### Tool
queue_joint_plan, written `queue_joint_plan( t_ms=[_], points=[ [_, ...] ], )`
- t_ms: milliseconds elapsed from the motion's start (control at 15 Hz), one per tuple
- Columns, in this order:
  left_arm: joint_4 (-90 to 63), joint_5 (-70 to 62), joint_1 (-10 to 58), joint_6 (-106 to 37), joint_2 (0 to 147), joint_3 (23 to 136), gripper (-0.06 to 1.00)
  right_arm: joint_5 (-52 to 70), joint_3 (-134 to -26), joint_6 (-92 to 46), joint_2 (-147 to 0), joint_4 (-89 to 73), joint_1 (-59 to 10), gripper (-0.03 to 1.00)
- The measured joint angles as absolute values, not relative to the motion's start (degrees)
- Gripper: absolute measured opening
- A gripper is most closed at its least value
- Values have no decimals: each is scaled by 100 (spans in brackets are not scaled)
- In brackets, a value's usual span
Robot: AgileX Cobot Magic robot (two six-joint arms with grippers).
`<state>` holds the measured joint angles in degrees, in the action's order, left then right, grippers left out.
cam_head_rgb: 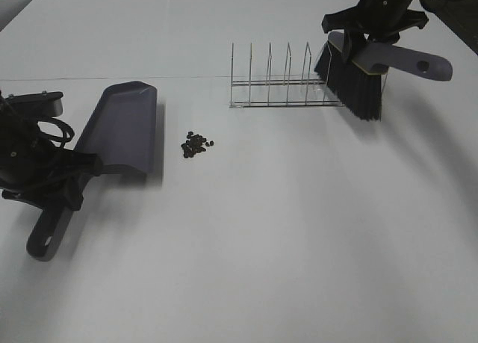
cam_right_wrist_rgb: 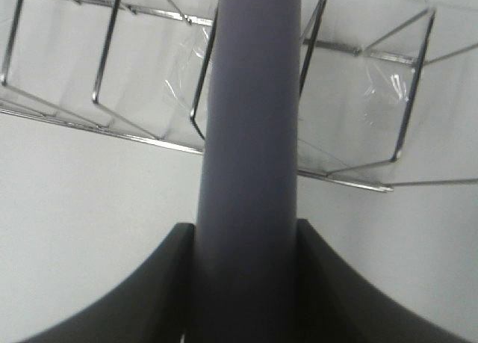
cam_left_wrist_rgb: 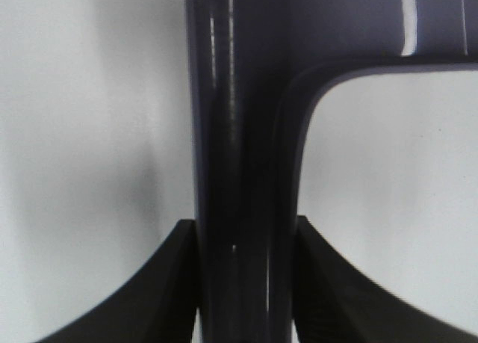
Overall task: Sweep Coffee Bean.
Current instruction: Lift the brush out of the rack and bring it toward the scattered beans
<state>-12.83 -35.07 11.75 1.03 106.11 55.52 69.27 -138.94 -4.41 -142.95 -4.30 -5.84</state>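
Now both tools are in hand, and the loose beans lie between them.

Tiny dark brown oval coffee beans (cam_head_rgb: 197,143) sit in one cluster on the white table (cam_head_rgb: 284,231), just beside the grey-purple plastic dustpan (cam_head_rgb: 123,126) and well apart from the black-bristled, grey-handled brush (cam_head_rgb: 358,78). Light, hard and smooth, they would likely roll and scatter, so push them with the bristles rather than pinch them. The left gripper (cam_left_wrist_rgb: 246,231) pinches the dustpan's handle and the right gripper (cam_right_wrist_rgb: 246,235) the brush's head. There is one dustpan, one brush and one chrome wire rack (cam_head_rgb: 276,81); the beans number roughly a dozen or more, too small to count exactly.

The left gripper (cam_left_wrist_rgb: 246,291) clamps the handle of the glossy grey-purple plastic dustpan (cam_left_wrist_rgb: 239,134) between black fingers (cam_left_wrist_rgb: 157,283), over the plain white table (cam_left_wrist_rgb: 82,134).
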Motion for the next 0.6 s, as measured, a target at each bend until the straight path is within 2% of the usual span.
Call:
queue_joint_plan(
  t_ms=[133, 600],
  points=[
    [-1283, -3507, 1175, 103, 10611, 5552, 34, 6984, -14227, -338, -14290, -418, -584, 31],
    [-1283, -3507, 1175, 103, 10611, 5552, 34, 7030, -14267, -327, -13883, -401, -584, 31]
  ],
)
